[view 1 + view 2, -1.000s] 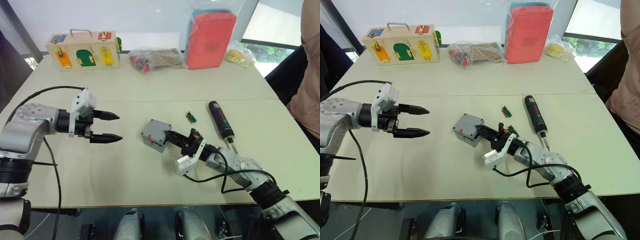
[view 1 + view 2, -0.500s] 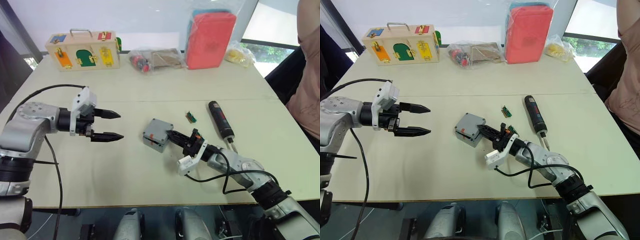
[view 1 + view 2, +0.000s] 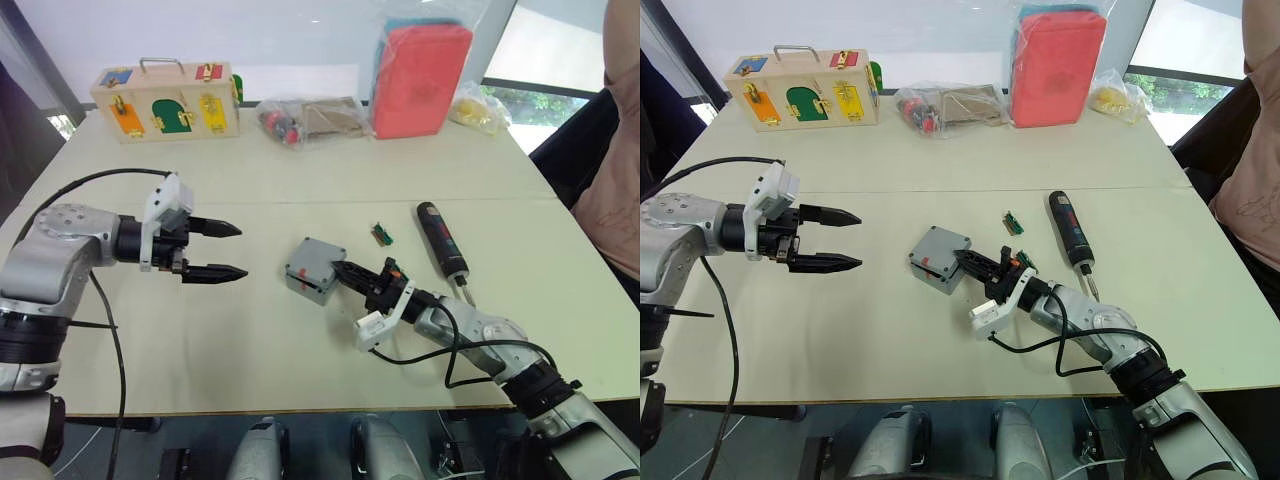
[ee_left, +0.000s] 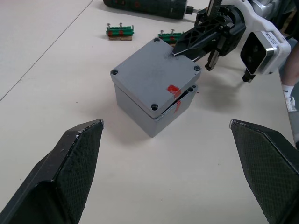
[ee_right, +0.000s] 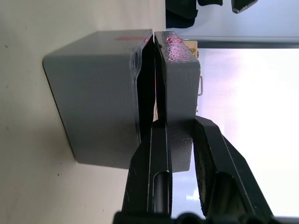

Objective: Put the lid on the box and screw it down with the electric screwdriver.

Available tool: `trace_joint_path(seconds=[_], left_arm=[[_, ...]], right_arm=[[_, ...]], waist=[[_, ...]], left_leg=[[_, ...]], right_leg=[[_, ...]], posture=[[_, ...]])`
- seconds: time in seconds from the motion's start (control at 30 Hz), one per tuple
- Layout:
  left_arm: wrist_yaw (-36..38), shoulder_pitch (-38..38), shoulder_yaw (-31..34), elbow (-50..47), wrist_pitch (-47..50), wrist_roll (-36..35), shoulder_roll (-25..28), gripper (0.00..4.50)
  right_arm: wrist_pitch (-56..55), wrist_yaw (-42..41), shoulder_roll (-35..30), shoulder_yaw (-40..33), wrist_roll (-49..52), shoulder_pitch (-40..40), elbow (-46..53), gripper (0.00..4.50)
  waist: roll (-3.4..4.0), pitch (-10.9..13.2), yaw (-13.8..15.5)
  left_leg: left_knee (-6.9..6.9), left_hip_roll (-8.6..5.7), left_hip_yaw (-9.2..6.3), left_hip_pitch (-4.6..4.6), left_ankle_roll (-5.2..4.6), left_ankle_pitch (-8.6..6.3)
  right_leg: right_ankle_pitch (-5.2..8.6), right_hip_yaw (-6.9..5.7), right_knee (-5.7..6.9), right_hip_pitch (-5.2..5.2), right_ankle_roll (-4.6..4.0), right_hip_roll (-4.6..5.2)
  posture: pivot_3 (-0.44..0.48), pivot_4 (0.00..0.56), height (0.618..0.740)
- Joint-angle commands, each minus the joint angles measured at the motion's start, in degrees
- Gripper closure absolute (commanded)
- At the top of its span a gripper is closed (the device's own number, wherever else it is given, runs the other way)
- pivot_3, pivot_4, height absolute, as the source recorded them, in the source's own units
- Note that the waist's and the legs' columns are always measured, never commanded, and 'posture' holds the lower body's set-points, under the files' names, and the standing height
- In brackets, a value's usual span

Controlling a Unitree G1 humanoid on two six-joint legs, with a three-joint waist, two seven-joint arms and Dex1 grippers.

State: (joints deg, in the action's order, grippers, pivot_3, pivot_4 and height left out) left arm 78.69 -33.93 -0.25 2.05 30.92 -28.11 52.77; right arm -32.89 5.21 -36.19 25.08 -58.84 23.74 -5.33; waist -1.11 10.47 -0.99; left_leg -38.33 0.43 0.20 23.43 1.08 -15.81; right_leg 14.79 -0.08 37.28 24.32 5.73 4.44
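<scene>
The lid (image 4: 150, 76) sits askew on the box (image 4: 154, 110), its right edge gripped by the right gripper (image 4: 180, 46).

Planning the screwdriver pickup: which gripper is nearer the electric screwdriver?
Right. The right gripper is at the lid, well to the left of the electric screwdriver; the left gripper hovers open beyond the box, farther away.

Silver arms, black cables, black textured claw fingers (image 4: 70, 168)
</scene>
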Motion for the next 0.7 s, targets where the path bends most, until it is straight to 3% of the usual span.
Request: trace_joint_path(seconds=[0.03, 0.33, 0.57, 0.67, 0.7], left_arm=[[-0.10, -0.36, 1.36, -1.45, -0.63, -0.38, 0.16, 0.06], [-0.55, 0.13, 1.14, -1.73, -1.11, -0.22, -0.35, 0.06], [-2.39, -2.26, -0.85, -0.72, -3.92, 1.85, -4.08, 0.06], [-3.21, -4.22, -2.64, 0.11, -5.38, 3.41, -6.85, 0.79], [-3.35, -4.65, -3.38, 0.25, -6.02, 4.00, -7.87, 1.24]], right_arm=[[-0.62, -0.50, -0.89, 0.50, -0.75, 0.44, 0.10, 4.37], [-0.03, -0.40, -1.00, 0.13, -0.05, -0.26, -0.92, 4.37], [0.06, 0.79, -1.42, 0.52, -0.87, -1.05, -1.43, 4.37], [0.24, 1.26, -1.51, 0.73, -1.35, -1.19, -1.67, 4.37], [0.30, 1.40, -1.54, 0.77, -1.45, -1.30, -1.70, 4.37]], waist=[[0.00, 0.00, 0.00], [0.00, 0.00, 0.04], [0.00, -0.01, 0.26], [-0.03, -0.03, 0.30], [-0.03, -0.04, 0.29]], left_leg=[[0.00, 0.00, 0.00, 0.00, 0.00, 0.00], [0.00, 0.00, 0.00, 0.00, 0.00, 0.00], [-0.01, -0.01, 0.00, 0.00, 0.00, 0.00], [-0.05, -0.02, 0.02, 0.00, 0.01, 0.01], [-0.07, -0.03, 0.02, 0.00, 0.01, 0.01]], right_leg=[[0.00, 0.00, 0.00, 0.00, 0.00, 0.00], [0.00, 0.00, 0.00, 0.00, 0.00, 0.00], [0.00, 0.00, 0.00, -0.01, 0.00, 0.01], [0.00, 0.00, 0.01, -0.05, 0.00, 0.02], [0.00, -0.01, 0.01, -0.07, 0.01, 0.02]], posture=[[0.000, 0.150, 0.730], [0.000, 0.150, 0.730], [0.000, 0.150, 0.730], [0.000, 0.150, 0.730], [0.000, 0.150, 0.730]])
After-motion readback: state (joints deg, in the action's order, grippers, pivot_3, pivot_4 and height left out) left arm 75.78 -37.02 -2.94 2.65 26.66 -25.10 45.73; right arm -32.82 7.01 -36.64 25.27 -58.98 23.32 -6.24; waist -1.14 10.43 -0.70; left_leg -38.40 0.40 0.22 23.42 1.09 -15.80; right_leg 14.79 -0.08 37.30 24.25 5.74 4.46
